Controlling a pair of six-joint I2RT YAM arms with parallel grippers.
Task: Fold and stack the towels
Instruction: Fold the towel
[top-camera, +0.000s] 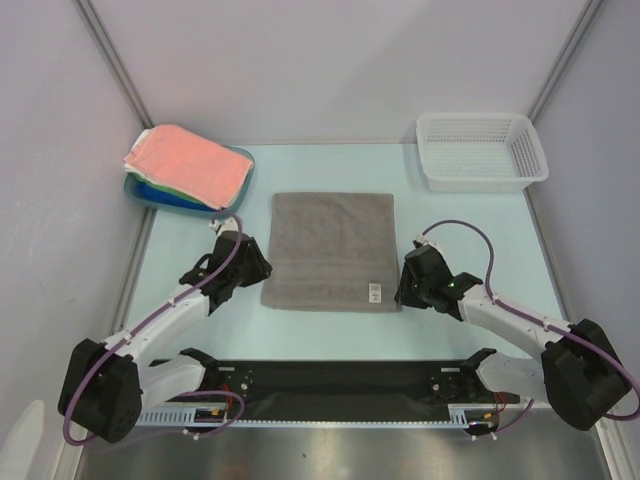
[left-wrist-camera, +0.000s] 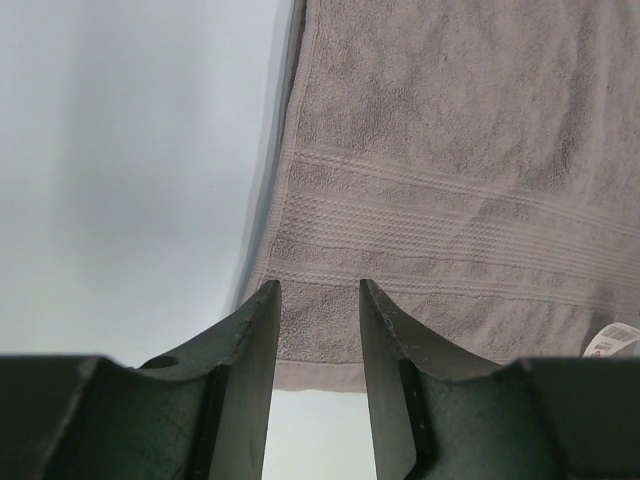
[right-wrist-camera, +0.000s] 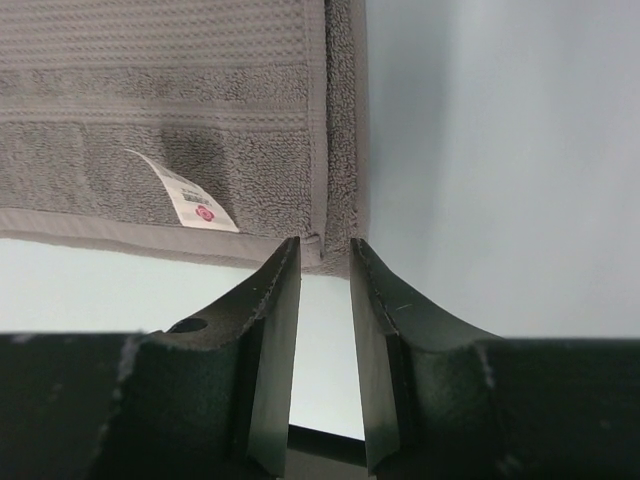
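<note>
A grey towel (top-camera: 331, 250) lies spread flat in the middle of the table, a small white tag (top-camera: 375, 293) near its front right corner. My left gripper (top-camera: 257, 270) is open at the towel's front left corner; in the left wrist view the towel (left-wrist-camera: 450, 180) lies past the open fingertips (left-wrist-camera: 265, 310). My right gripper (top-camera: 403, 290) is open at the front right corner; in the right wrist view the towel's corner (right-wrist-camera: 335, 215) sits between the tips, with the tag (right-wrist-camera: 185, 195) to the left. A stack of folded towels, salmon pink (top-camera: 187, 163) on top, rests at the back left.
The stack sits on a blue tray (top-camera: 170, 195) at the back left. A white perforated basket (top-camera: 480, 150) stands at the back right. Grey walls close in the sides and back. A black rail runs along the front edge between the arm bases.
</note>
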